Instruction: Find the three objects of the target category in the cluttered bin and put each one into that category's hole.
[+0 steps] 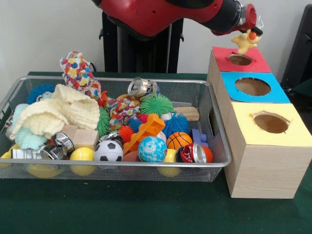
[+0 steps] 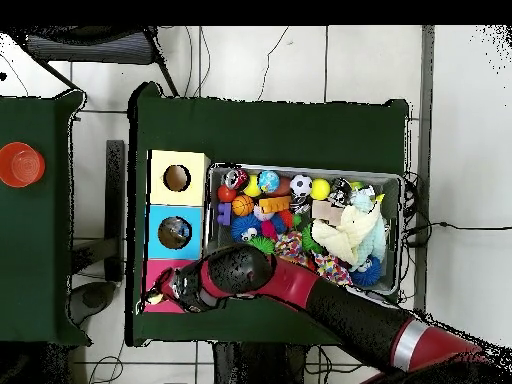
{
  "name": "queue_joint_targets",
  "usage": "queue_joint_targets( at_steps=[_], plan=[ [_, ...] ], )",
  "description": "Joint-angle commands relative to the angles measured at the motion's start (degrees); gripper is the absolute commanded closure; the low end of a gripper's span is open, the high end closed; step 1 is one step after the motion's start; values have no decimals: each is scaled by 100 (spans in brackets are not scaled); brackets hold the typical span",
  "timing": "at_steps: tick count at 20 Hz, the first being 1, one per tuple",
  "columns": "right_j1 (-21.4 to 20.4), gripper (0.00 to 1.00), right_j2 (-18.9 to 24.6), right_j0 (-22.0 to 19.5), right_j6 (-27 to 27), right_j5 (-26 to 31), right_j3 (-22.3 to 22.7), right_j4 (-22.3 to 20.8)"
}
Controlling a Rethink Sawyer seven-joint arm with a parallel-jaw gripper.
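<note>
The wire mesh bin (image 1: pixel 216 127) holds several balls, cans, cloths and blocks; it also shows in the overhead view (image 2: pixel 401 184). Three wooden boxes stand beside it, with a red top (image 1: pixel 222 54), a blue top (image 1: pixel 229 80) and a yellow top (image 1: pixel 243 126), each with a round hole. My gripper (image 1: pixel 247 35) is shut on a small yellow plush toy (image 1: pixel 243 43) and holds it just above the red box's hole (image 1: pixel 239 59). In the overhead view the gripper (image 2: pixel 160 296) hangs over the red box (image 2: pixel 152 268), which the arm mostly hides.
In the bin lie a cream cloth (image 1: pixel 63 112), a soccer ball (image 1: pixel 108 151), a basketball (image 1: pixel 179 140), a green spiky ball (image 1: pixel 156 104) and a can (image 1: pixel 140 87). A red cup (image 2: pixel 20 163) stands on a side table. The arm (image 2: pixel 330 300) crosses the bin's corner nearest the red box.
</note>
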Motion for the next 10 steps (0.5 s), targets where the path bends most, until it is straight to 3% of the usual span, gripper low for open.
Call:
queue_joint_targets(
  at_steps=[1, 10],
  plan=[
    [234, 100, -163, 45, -191, 325, -899, 11],
    [333, 100, -268, 52, -363, 307, -1017, -169]
  ],
)
